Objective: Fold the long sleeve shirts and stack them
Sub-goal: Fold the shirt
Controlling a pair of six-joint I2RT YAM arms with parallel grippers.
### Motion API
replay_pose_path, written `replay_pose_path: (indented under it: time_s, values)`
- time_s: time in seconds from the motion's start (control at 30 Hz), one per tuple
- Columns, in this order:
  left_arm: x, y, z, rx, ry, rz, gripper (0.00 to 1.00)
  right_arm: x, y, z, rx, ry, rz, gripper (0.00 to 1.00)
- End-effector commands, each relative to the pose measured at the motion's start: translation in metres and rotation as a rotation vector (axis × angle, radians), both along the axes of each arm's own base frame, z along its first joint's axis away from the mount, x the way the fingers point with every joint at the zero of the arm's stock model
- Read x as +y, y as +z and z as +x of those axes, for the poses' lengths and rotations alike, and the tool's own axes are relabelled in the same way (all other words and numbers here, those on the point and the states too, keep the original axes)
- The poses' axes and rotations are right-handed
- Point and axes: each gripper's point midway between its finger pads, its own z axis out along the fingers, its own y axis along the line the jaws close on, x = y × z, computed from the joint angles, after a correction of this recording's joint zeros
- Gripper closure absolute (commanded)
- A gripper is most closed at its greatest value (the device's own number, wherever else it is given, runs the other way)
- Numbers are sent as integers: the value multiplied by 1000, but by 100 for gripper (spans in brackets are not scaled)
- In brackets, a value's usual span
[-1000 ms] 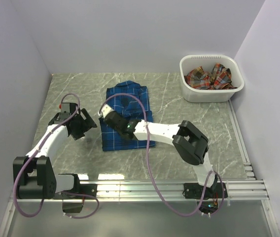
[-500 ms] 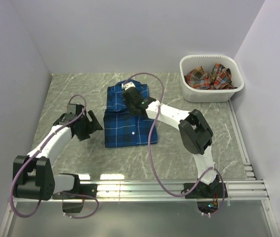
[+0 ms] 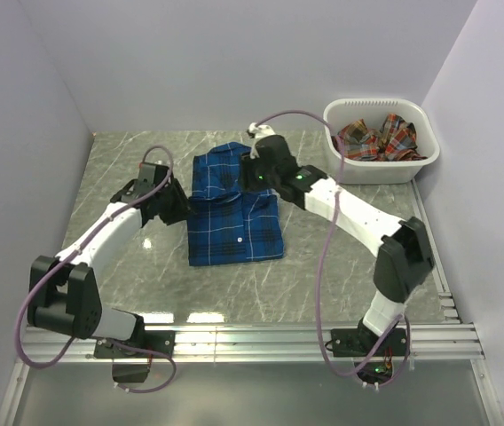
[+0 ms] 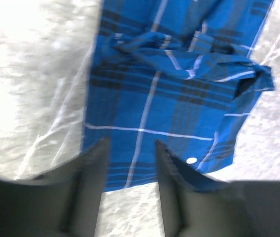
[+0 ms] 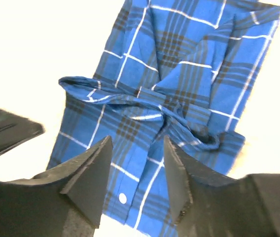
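Two shirts, a blue shirt [image 3: 234, 232] and a red-orange shirt [image 3: 363, 140] at two o'clock. One basket [image 3: 381, 170]. Two arms: left arm [image 3: 110, 235], right arm [image 3: 358, 213].

Looks down on a folded blue plaid shirt [image 5: 179, 64], flat on a pale tabletop [image 5: 41, 39]. Shows its hem [image 5: 115, 96] rumpled across the middle and a white button [image 5: 122, 198] near the lower edge. Frames the cloth between the right gripper [image 5: 137, 140]'s spread, empty fingers [image 5: 88, 173]. Catches a dark object [image 5: 4, 131] at far left, just beside the shirt.
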Motion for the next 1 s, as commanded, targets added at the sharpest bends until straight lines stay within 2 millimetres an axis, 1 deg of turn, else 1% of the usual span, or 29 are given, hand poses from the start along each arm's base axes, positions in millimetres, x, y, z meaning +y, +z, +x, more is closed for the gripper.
replay_pose_path:
  time_s: [0.0, 0.03, 0.07, 0.1, 0.13, 0.17, 0.2, 0.23, 0.27, 0.3, 0.33, 0.37, 0.4, 0.43, 0.47, 0.5, 0.57, 0.6, 0.63, 0.67, 0.7, 0.73, 0.83, 0.93, 0.97]
  values:
    - [-17, 3, 10, -10, -30, -18, 58, -18, -12, -10, 54, -14, 42, 51]
    - [-20, 2, 14, -15, -35, -22, 61, -21, -18, -11, 62, -20, 38, 53]
    - [-24, -4, 16, 2, -42, -24, 64, -24, -25, -12, 76, -25, 30, 56]
    - [-28, -10, 22, 17, -49, -28, 66, -27, -37, -16, 108, -12, 32, 60]
    - [-29, -6, 25, 6, -50, -32, 66, -28, -42, -17, 116, -13, 32, 63]
    - [-32, -16, 28, 31, -51, -24, 67, -30, -51, -19, 134, -15, 30, 65]
    - [-33, -18, 33, 32, -50, -20, 68, -32, -59, -18, 146, -20, 28, 67]
    - [-32, -21, 38, 34, -41, -10, 71, -32, -60, -13, 141, -26, 40, 67]
    - [-35, -23, 48, 36, -39, -10, 71, -32, -65, -12, 158, -24, 50, 68]
    - [-36, -24, 53, 36, -35, -7, 72, -31, -74, -8, 172, -27, 46, 71]
    - [-37, -26, 59, 38, -34, -3, 73, -31, -76, -3, 174, -31, 53, 71]
    - [-40, -28, 69, 41, -34, -5, 73, -30, -80, -1, 182, -31, 57, 71]
    - [-42, -28, 73, 43, -38, -4, 73, -28, -88, 3, 195, -32, 53, 72]
    - [-42, -28, 78, 46, -37, 2, 73, -27, -90, 8, 193, -32, 58, 72]
    - [-43, -29, 89, 43, -29, 13, 73, -27, -93, 11, 197, -36, 60, 72]
    - [-42, -30, 92, 48, -29, 22, 73, -25, -99, 17, 204, -38, 60, 72]
    - [-43, -36, 103, 53, -24, 38, 73, -23, -100, 28, 201, -44, 69, 73]
    - [-43, -39, 105, 62, -23, 39, 73, -22, -108, 30, 213, -45, 65, 73]
    - [-45, -37, 111, 55, -23, 37, 73, -21, -110, 33, 213, -45, 70, 73]
    - [-46, -47, 113, 77, -24, 44, 73, -22, -115, 39, 219, -57, 74, 73]
    - [-46, -51, 115, 84, -25, 48, 73, -21, -115, 41, 219, -56, 80, 73]
    - [-47, -50, 120, 77, -24, 50, 73, -21, -114, 44, 213, -60, 90, 73]
    - [-47, -66, 127, 98, -20, 64, 72, -22, -115, 53, 209, -74, 105, 73]
    - [-48, -72, 133, 104, -22, 71, 72, -25, -113, 60, 207, -87, 109, 72]
    - [-48, -71, 134, 100, -27, 76, 72, -25, -107, 63, 198, -91, 113, 72]
